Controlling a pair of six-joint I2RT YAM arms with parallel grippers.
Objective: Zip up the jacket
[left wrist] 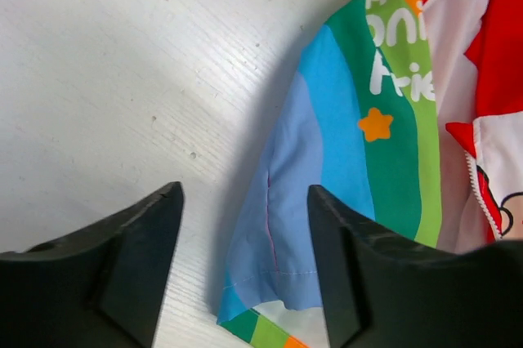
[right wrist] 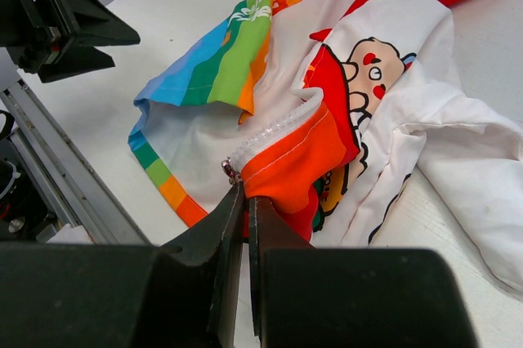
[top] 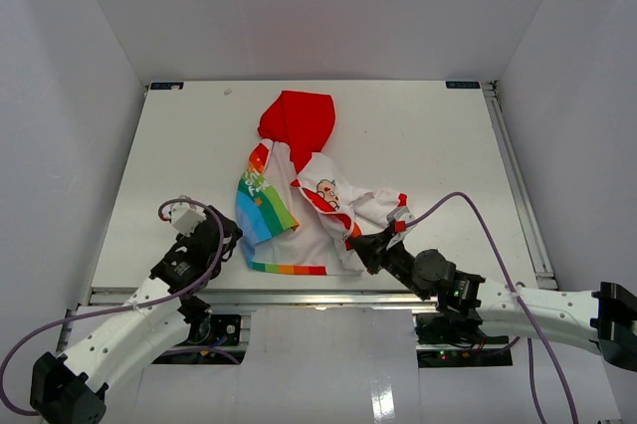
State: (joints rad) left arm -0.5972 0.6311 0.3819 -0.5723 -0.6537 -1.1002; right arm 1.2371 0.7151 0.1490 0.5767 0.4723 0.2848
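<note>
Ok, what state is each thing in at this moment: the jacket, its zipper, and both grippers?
jacket: lying crumpled on the table, front open.
zipper: undone, slider down at the bottom end.
left gripper: open, holding nothing, at the edge of the rainbow panel.
right gripper: shut on the jacket's bottom edge beside the slider.

Our left arm reaches forward, left gripper (left wrist: pixel 243 193) with its 2 fingers spread wide; our right arm lies low, right gripper (right wrist: pixel 245 197) pinched on the jacket (right wrist: pixel 425 62) edge.
</note>
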